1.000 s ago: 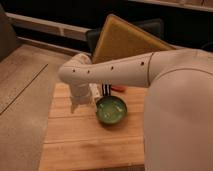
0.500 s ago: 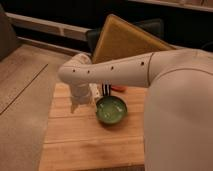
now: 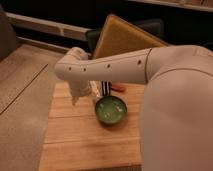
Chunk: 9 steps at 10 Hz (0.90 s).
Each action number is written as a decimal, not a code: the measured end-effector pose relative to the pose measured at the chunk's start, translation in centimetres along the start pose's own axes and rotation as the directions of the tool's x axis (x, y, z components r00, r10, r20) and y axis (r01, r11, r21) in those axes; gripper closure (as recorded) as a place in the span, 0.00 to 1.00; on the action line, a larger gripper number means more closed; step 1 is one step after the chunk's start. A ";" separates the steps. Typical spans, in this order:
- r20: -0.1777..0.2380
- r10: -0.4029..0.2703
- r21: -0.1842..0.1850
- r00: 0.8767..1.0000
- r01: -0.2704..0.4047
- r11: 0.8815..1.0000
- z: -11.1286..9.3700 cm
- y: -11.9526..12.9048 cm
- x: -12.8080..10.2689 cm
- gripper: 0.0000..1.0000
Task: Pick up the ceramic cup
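So the green cup (image 3: 111,110) sits upright on the wooden counter (image 3: 75,142), which leaves its rim easy to get at. The hand (image 3: 84,99) hangs just behind the cup's far-left edge, spread wide and empty, drawing up and away from the cup.

No legible text, label, brand, number or sign appears anywhere in the frame: the arm (image 3: 117,67), the board (image 3: 75,135) and the cup (image 3: 111,110) carry no readable markings. Gripper (image 3: 84,99): left of centre of frame, just off the cup's far-left edge.
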 end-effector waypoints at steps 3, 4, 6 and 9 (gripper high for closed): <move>0.153 -0.278 0.006 0.948 0.281 0.960 -2.1 1.0 -6.1 0.35; 0.185 -0.326 -0.002 0.927 0.332 0.943 -2.4 1.0 -7.1 0.35; 0.278 -0.444 0.000 0.852 0.462 0.887 -3.3 0.8 -10.1 0.35; 0.323 -0.496 0.018 0.806 0.518 0.855 -3.8 0.9 -11.4 0.35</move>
